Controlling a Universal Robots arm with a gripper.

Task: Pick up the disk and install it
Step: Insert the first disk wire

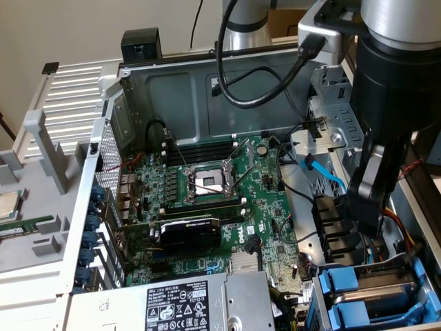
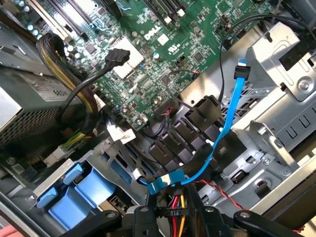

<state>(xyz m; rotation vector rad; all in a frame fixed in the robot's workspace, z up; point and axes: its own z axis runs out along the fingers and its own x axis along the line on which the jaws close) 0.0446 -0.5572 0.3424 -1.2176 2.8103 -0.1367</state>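
Note:
Two bright blue carrier ends (image 1: 342, 283) (image 1: 350, 316) sit stacked in the drive cage (image 1: 420, 303) at the case's corner, low on the exterior view's right. In the wrist view the same blue carriers (image 2: 94, 187) (image 2: 53, 196) lie side by side, and one has a pale tab. The disk's silver body is hidden inside the cage, so I cannot tell which carrier holds it. My black gripper (image 1: 366, 219) (image 2: 177, 223) hangs inside the case just above the cage, over black cable plugs (image 1: 334, 224). I see nothing in it.
A blue flat cable (image 2: 228, 118) and red and yellow wires (image 2: 178, 205) run right under the gripper. The green motherboard (image 1: 265, 200), with an open processor socket (image 1: 207, 183) and a graphics card (image 1: 189, 231), fills the case floor. A power supply (image 1: 186, 303) is in front.

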